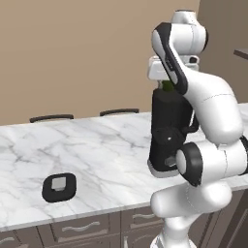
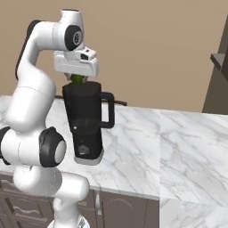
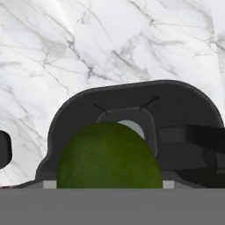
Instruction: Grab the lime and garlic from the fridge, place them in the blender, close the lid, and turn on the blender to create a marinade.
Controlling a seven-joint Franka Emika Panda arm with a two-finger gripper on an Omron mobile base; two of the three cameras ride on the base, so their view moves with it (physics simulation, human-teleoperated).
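Observation:
My gripper (image 1: 168, 83) hangs right over the open top of the black blender (image 1: 167, 131), shut on the dark-green lime (image 1: 168, 86). From the right, the lime (image 2: 79, 79) sits just above the rim of the blender (image 2: 84, 116), under the gripper (image 2: 78, 76). Looking down along the hand, the lime (image 3: 110, 156) covers the fingertips, and the jug's mouth (image 3: 132, 99) lies below with its handle to the right. The black lid (image 1: 59, 186) with its grey cap lies flat on the counter, far left of the blender. The fridge is out of view.
The blender stands on a white marble counter (image 1: 97, 145) with drawers (image 1: 77, 227) along its front. Two dark chair backs (image 1: 51, 117) rise behind the far edge. A dark cabinet (image 2: 218, 67) stands at the far right.

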